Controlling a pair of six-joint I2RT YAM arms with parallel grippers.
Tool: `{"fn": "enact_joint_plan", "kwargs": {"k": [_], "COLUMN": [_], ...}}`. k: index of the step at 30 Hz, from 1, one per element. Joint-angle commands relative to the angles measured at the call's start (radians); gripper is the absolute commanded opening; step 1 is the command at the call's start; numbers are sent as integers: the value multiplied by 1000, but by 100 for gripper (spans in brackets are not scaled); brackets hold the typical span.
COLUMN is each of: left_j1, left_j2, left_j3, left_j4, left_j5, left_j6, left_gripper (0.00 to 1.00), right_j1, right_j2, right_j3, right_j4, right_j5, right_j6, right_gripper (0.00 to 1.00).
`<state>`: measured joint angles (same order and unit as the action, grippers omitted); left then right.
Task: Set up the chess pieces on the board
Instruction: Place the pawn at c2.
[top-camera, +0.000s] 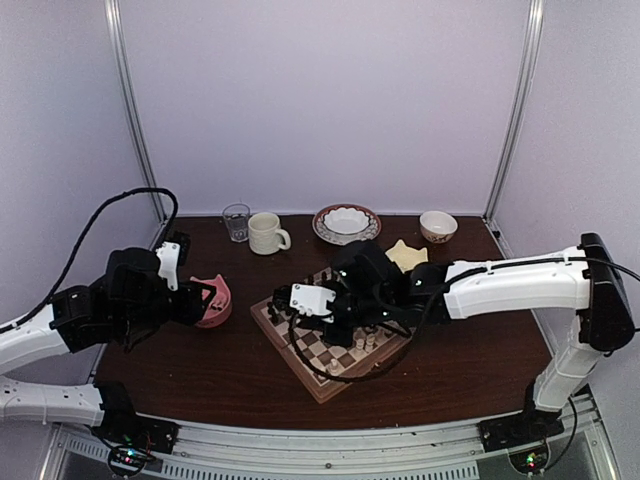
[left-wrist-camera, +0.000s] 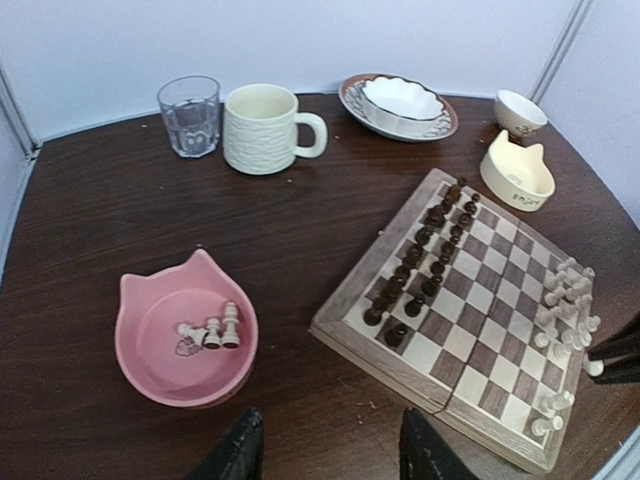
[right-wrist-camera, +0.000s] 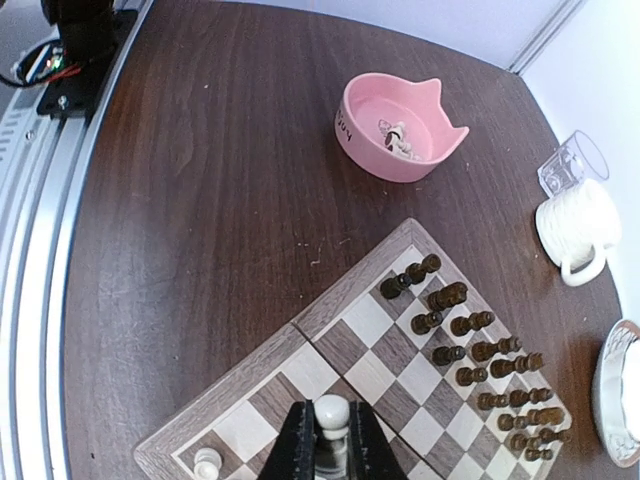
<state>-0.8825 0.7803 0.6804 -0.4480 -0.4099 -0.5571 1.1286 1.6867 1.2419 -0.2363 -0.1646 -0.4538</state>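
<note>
The wooden chessboard (top-camera: 330, 350) lies tilted at the table's middle; it also shows in the left wrist view (left-wrist-camera: 470, 330) and the right wrist view (right-wrist-camera: 400, 350). My right gripper (right-wrist-camera: 331, 440) is shut on a cream-white pawn (right-wrist-camera: 331, 415) held over the board's white-side squares; in the top view it (top-camera: 345, 325) hovers over the board. Cream-white pieces (left-wrist-camera: 565, 320) stand along the board's right side, one (right-wrist-camera: 207, 462) near a corner. Three white pieces (left-wrist-camera: 210, 330) lie in the pink cat-shaped bowl (left-wrist-camera: 150, 350). My left gripper (left-wrist-camera: 325, 450) is open and empty, near the bowl.
Dark pieces (left-wrist-camera: 425, 260) fill the board's far side. At the back stand a glass (left-wrist-camera: 189, 115), a cream mug (left-wrist-camera: 265, 128), a patterned plate with a white bowl (left-wrist-camera: 400, 100), a small bowl (left-wrist-camera: 520, 112) and a cream cat-shaped dish (left-wrist-camera: 517, 172).
</note>
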Motion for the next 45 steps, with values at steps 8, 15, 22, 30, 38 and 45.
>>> {"fn": "enact_joint_plan", "kwargs": {"k": [8,15,22,30,38,45], "left_j1": [5,5,5,5,5,5], "left_j2": [66,129,138,137,150,154], "left_j3": [-64,-57,-44,-36,-29,-22], "left_j4": [300,342,316,297,291,284], "left_j5": [345,395,379,375,376,380], "left_j6": [80,74,77,80,84,87], "left_gripper": [49,48,48,48,48,48], "right_j1": [-53,-58,-67,-102,-116,-137], "right_j2": [-2,144,180,237,253,298], "right_j3": [-259,-167,-132,-64,-40,28], "right_j4": [610,554,482,381,318,213], "right_j5": [-141,-211,-198,-235,-208,-226], "right_j6": [371,380,336,309,263,226], "right_gripper": [3,3,7,8,10,11]}}
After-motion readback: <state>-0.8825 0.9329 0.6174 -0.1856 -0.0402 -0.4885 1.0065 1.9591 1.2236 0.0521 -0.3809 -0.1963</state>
